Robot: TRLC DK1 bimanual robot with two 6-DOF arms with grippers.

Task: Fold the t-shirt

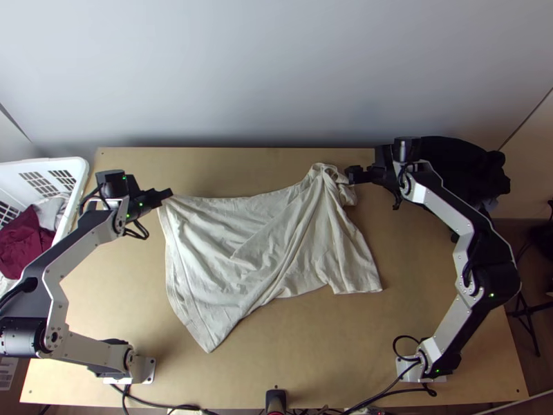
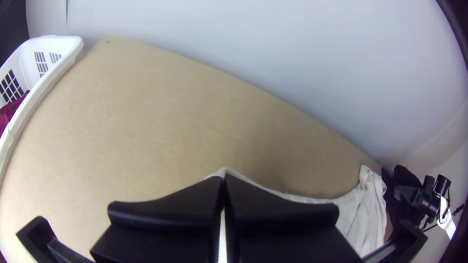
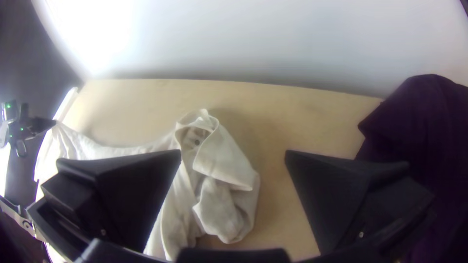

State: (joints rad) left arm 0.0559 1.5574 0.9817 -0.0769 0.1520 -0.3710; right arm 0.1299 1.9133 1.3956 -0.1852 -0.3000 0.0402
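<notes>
T-shirt (image 1: 290, 238) lies rumpled, one corner clamped in the left end effector (image 1: 167, 194).

The left gripper (image 1: 166, 194) hides 1 bit of shirt (image 1: 197, 238) between its jaws, the right arm (image 1: 442, 207) covers some dark cloth (image 1: 453, 149), and the top view's edge cuts off the basket (image 1: 48, 164).

On your surface (image 1: 332, 363), the t-shirt (image 1: 207, 242) lies between the basket (image 1: 80, 169) holding clothes (image 1: 24, 242), left, and the cloth heap (image 1: 463, 162), far right; behind you see the wall (image 1: 276, 69).
</notes>
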